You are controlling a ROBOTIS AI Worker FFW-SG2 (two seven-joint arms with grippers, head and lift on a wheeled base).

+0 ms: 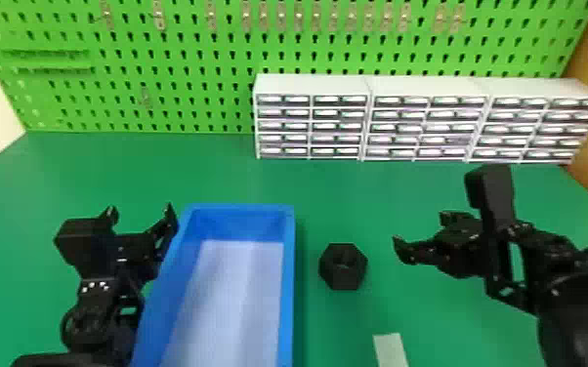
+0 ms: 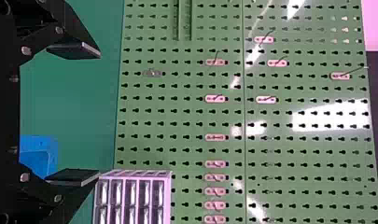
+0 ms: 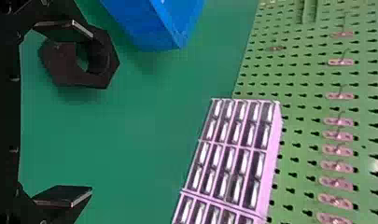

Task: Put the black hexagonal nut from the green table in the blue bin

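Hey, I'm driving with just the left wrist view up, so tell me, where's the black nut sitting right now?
Observer: The black nut is on the green table, just right of the blue bin with a gap between them.
Operator: Okay, and on the other arm, is it gripping anything?
Observer: No, the right pincer has its fingers wide apart, with nothing clamped between them.
Operator: Got it. Anything in the bin yet?
Observer: The part of its floor that I can see in the head view is bare; the near end is cut off, so I can't tell there.
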